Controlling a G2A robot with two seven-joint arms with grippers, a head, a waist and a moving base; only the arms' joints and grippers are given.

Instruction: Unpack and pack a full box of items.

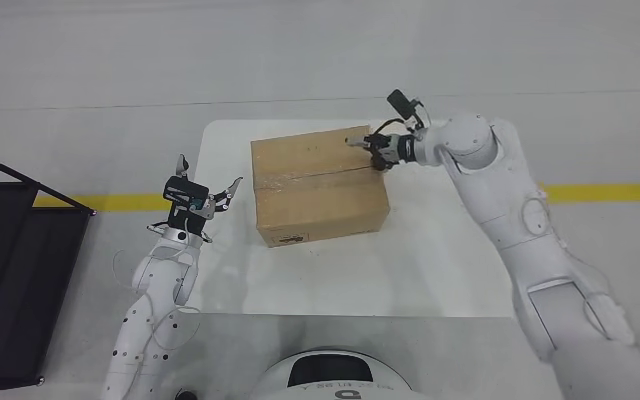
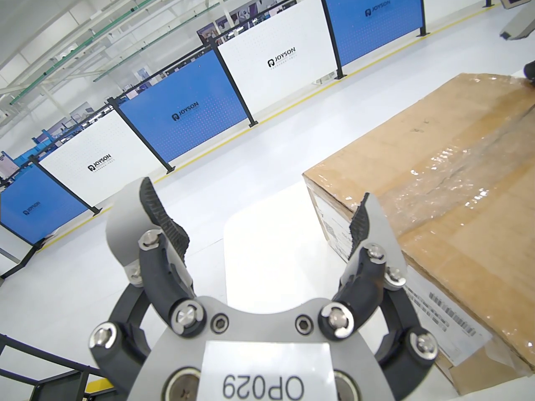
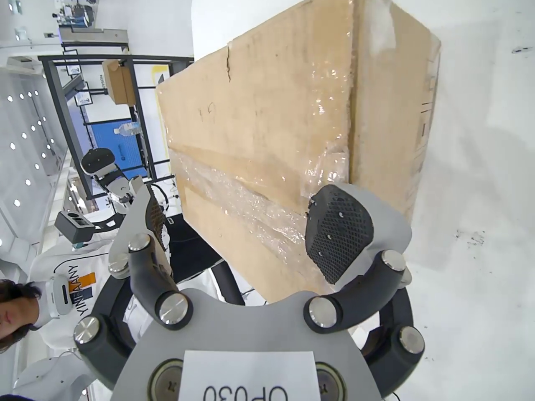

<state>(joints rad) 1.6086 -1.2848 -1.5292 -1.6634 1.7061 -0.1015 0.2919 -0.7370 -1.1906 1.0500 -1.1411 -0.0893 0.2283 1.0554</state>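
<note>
A brown cardboard box (image 1: pixel 318 190) stands on the white table (image 1: pixel 420 270), its top flaps shut and sealed with clear tape along the middle seam. My right gripper (image 1: pixel 373 150) is open at the middle of the box's right top edge, right at the end of the taped seam (image 3: pixel 267 206), one pad (image 3: pixel 340 231) at the edge. My left gripper (image 1: pixel 212 195) is open and holds nothing, hovering off the table's left side, apart from the box (image 2: pixel 439 194). The box's contents are hidden.
A black rack (image 1: pixel 30 280) stands on the floor to the left of the table. A yellow floor line (image 1: pixel 100 201) runs behind the table. White labels (image 2: pixel 443 319) are stuck on the box's side. Bare table lies in front of the box.
</note>
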